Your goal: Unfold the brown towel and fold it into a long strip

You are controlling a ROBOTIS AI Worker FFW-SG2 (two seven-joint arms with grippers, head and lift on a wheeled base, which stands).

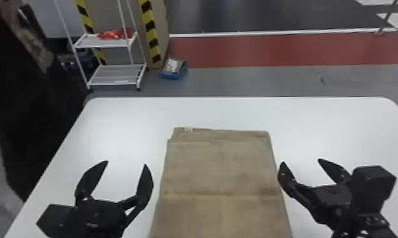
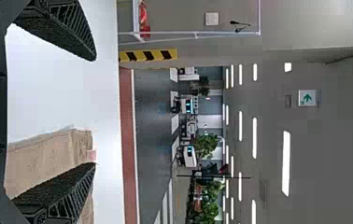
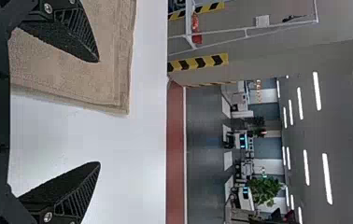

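Brown towel (image 1: 222, 171) lying flat mid-table, running from far part toward near side of white table (image 1: 128, 126). Layers (image 1: 220, 134) showing offset at far edge, so probably still doubled; unfolding looking partly done at best. Near end running out of head view, cannot tell layers there. Long strip not forming yet; full opening, then lengthwise folding likely left. Left gripper (image 1: 126, 163) and right gripper (image 1: 301, 161) hovering by towel's left and right sides, fingers standing wide, gripping nothing.
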